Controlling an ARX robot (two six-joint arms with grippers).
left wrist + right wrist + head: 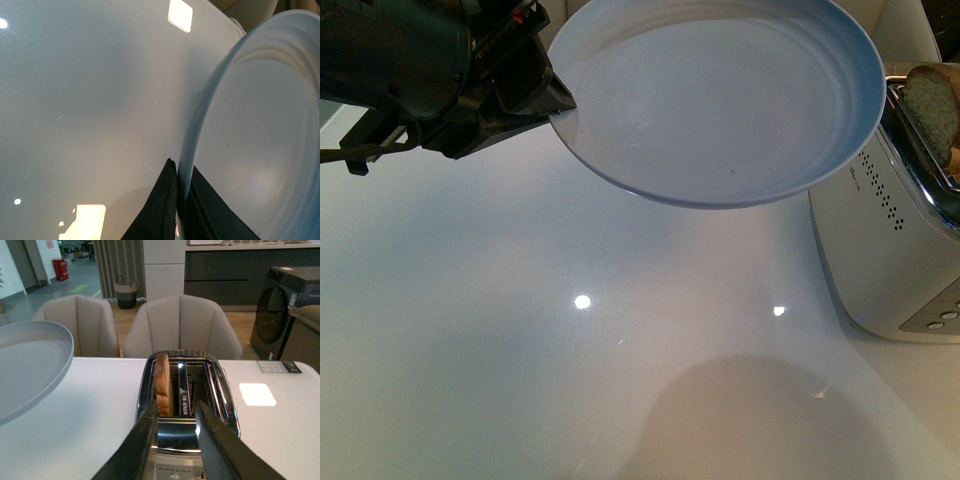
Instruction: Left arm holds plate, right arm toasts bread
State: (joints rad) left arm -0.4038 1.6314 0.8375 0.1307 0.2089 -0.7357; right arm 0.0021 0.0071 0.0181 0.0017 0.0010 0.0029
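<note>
My left gripper (556, 103) is shut on the rim of the pale blue-white plate (720, 100) and holds it tilted above the white table, next to the toaster (890, 250). In the left wrist view the two dark fingers (165, 205) pinch the plate's rim (186, 170). The bread (163, 385) stands upright in the toaster's left slot (170, 390), its top sticking out; it also shows in the front view (935, 105). My right gripper (175, 412) is open and empty, just above the toaster's near end, short of the bread.
The silver toaster (185, 405) has a second, empty slot (200, 385) and buttons on its front (945, 315). Two beige chairs (182, 325) stand behind the table. A washing machine (285, 310) is at the far right. The white table (520, 330) spreads to the left.
</note>
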